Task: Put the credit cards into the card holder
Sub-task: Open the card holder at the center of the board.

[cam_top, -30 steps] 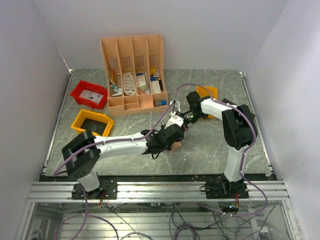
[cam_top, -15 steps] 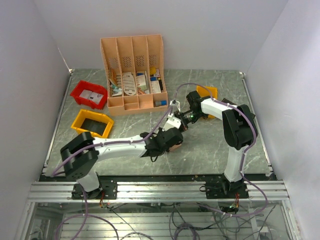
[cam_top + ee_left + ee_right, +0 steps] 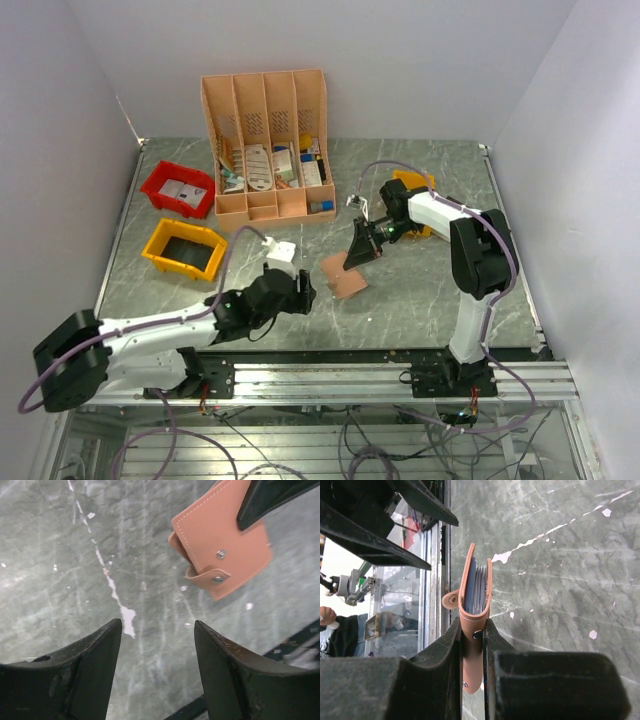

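Note:
The card holder is a tan-brown folded wallet with a snap strap. My right gripper is shut on its upper end and holds it tilted, low over the table's middle. In the right wrist view the holder stands edge-on between my jaws, and bluish card edges show inside its fold. My left gripper is open and empty, to the near left of the holder and apart from it. In the left wrist view the holder lies beyond my spread fingers. No loose cards show on the table.
A peach slotted organiser with papers stands at the back. A red bin and a yellow bin sit at the left. An orange bin lies behind the right arm. The metal rail runs along the table's near edge.
My left arm has drawn back from the holder toward the near left, open and empty. The right gripper keeps its hold on the holder, now plainly visible.

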Controlling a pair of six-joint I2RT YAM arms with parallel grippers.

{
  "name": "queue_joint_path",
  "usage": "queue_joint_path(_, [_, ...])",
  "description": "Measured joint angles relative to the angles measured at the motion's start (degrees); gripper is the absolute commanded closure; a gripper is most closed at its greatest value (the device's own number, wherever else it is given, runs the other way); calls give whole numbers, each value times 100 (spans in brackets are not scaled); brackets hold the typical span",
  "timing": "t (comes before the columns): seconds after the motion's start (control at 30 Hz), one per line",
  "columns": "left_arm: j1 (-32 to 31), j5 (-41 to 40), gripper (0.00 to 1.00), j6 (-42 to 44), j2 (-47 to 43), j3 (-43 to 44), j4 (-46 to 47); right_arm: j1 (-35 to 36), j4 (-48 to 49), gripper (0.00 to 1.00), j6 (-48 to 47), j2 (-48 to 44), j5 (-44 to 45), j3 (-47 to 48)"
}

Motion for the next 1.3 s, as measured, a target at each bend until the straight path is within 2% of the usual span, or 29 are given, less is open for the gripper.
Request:
queue_joint_path(0.1, [170,295,15,-275,-573,-516,693,-9,-33,100,-85,-114,4,-2])
queue_joint_path(0.2, [382,640,14,-719,-931,-911,1574,-28,24,100,-107,-348,11,-52])
queue_joint_path(0.33, [931,1169,16,-1405,-820,-1316,2824,-44,-289,100,-549,-520,-160,31])
queue_joint_path(0.4, [1213,1552,24,-1762,-531,-1558,3615,-61,-761,100,-1080,-496,-291,197])
queue_joint_path(0.47, [1394,1884,41,-1978,-236,-1709,4179,-87,-1360,100,-1714,-448,-426,420])
queue_joint_path(0.5, [1480,2039,53,-2052,-85,-1751,4437,-98,-1775,100,-2170,-437,-529,568])
queue_joint_path(0.53, [1574,2253,58,-2092,94,-1764,4708,-109,-1821,100,-2214,-431,-542,581])
queue_joint_path(0.67, [1777,2949,60,-2162,592,-1681,5407,-136,-2302,100,-2728,-433,-680,629])
queue_joint_path(0.97, [1814,3567,61,-1967,892,-1255,5761,-136,-2623,100,-3067,-437,-800,629])
queue_joint_path(1.1, [1816,3571,65,-1888,894,-1255,5689,-136,-2675,100,-3123,-437,-811,629])
queue_joint_path(1.3, [1860,3429,65,-1720,442,-1270,5178,-136,-2706,100,-3180,-437,-844,629])
